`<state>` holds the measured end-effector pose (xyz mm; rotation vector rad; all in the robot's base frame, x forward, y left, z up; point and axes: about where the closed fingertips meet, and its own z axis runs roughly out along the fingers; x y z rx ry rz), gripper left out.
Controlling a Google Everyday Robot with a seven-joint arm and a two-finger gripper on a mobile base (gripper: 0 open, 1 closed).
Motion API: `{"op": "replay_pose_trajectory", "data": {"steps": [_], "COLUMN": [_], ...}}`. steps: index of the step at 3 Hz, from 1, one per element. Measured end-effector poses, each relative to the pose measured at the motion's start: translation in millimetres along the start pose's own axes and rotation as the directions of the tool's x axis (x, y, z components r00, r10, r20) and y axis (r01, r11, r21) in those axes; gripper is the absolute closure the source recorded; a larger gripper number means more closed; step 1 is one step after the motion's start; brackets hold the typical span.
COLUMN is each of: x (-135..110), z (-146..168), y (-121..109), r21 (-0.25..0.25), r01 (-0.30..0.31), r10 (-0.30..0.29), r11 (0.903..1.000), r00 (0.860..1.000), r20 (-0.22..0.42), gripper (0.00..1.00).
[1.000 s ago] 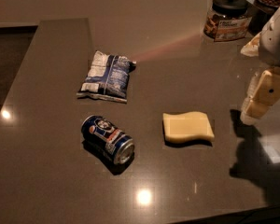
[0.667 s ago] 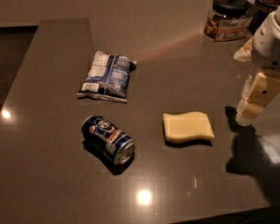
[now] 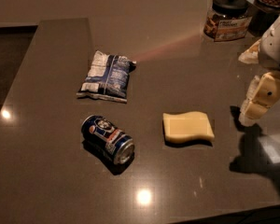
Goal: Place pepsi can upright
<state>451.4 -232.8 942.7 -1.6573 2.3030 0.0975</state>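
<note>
Blue single pepsi can [image 3: 107, 139] lying, one sponge [image 3: 188, 127], one bag [image 3: 105, 75], right-side hand [image 3: 257, 104], open

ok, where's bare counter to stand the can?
Bare: left strip beside bag and can; front edge below sponge; middle between bag and jar. Crowded: back right by the jar, gripper at the right edge past the sponge.

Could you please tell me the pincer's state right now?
Pincer: open; above the dark table's right side, away from the dark blue cylindrical can.
</note>
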Motion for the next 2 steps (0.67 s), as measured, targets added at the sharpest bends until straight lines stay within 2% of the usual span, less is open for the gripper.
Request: {"op": "replay_pose_trajectory", "data": {"steps": [1,2], "x": [18.4,19.2], "z": [-0.8,-1.0], "y": [-1.0,-1.0], "r21": [-0.002,-0.001], "r01": [-0.075,-0.078], "r10": [0.075,0.078], "r11": [0.9972,0.9969], "r00": [0.997,0.996], "r20": [0.031,0.033], "gripper": [0.00,0.00]}}
